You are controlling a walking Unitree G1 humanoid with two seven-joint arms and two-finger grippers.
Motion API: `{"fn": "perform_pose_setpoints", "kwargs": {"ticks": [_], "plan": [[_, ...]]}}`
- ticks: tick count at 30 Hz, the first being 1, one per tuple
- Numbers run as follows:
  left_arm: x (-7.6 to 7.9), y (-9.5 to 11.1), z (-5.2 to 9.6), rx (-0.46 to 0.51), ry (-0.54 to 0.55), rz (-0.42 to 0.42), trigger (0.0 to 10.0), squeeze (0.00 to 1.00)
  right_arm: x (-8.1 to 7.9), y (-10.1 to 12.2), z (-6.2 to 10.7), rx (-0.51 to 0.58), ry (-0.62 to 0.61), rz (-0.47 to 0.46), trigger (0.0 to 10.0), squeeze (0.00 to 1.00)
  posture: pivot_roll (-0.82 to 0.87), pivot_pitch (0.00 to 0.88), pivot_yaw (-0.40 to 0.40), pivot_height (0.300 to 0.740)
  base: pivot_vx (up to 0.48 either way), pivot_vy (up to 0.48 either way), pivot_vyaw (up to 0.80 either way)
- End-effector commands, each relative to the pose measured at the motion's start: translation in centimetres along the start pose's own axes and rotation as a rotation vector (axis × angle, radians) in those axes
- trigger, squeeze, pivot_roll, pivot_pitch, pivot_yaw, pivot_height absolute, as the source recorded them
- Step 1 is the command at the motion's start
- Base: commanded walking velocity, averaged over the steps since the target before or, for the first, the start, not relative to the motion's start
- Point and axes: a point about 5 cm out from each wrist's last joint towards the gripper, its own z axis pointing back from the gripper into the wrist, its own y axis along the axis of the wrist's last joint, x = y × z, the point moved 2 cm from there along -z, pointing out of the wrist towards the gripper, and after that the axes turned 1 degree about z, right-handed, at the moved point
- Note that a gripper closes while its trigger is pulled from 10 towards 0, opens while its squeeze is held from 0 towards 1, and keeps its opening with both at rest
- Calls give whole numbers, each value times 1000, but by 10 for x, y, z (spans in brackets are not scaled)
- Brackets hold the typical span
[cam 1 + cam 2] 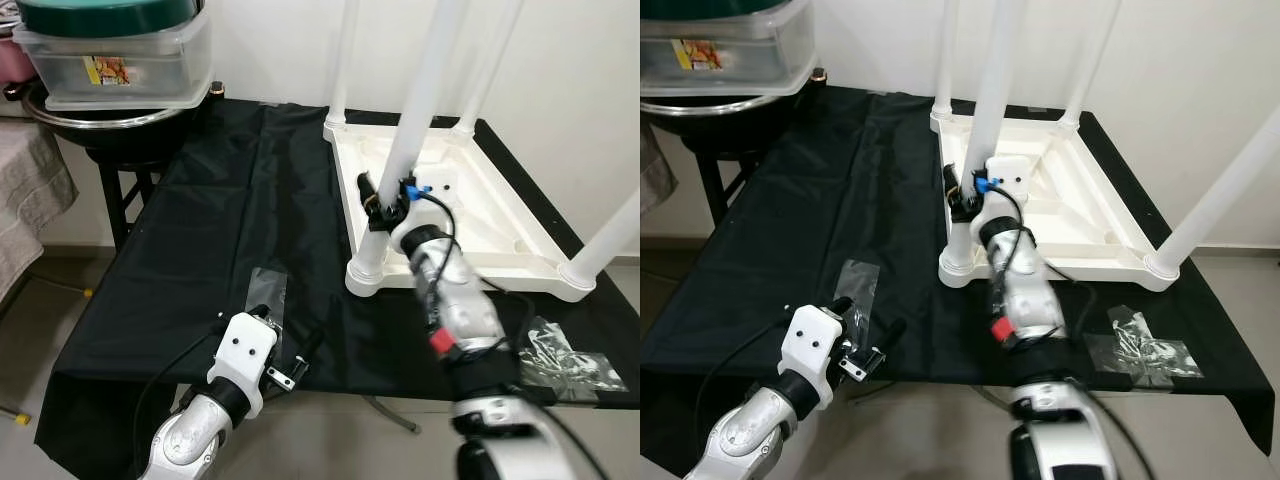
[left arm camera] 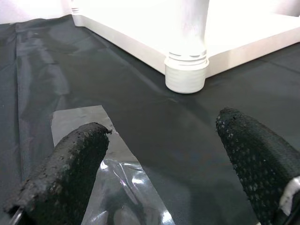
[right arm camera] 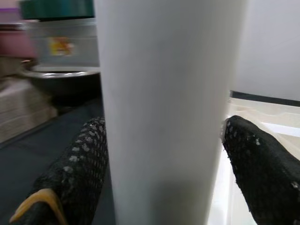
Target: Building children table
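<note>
— While our right gripper reaches over the upturned white table top on the black cloth, what does it hold?

— Its fingers clasp the near white leg, one pad on each side, well up the leg from its socket at the corner nearest us. Three more legs stand in the other corners.

— And our left gripper?

— We see it low at the cloth's front edge, fingers spread wide with nothing between them, over a clear plastic bag. Another bag of small hardware lies to the right, near the table top.
</note>
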Motion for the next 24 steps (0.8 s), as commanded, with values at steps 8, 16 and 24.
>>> {"fn": "perform_pose_setpoints", "kwargs": {"ticks": [8,16,24], "plan": [[1,-4,0,-12,-2,-5,10000,0,-12,-8,14,-137,554,-132,10000,0,85,70,-95,740,0,0,0],[1,-3,1,-12,1,-9,10000,0,-10,3,-2,-132,654,-173,10000,0,101,76,-98,740,0,0,0],[2,-4,2,-12,4,-8,10000,0,-11,18,2,-135,857,-262,10000,0,106,78,-103,740,0,0,0]]}}
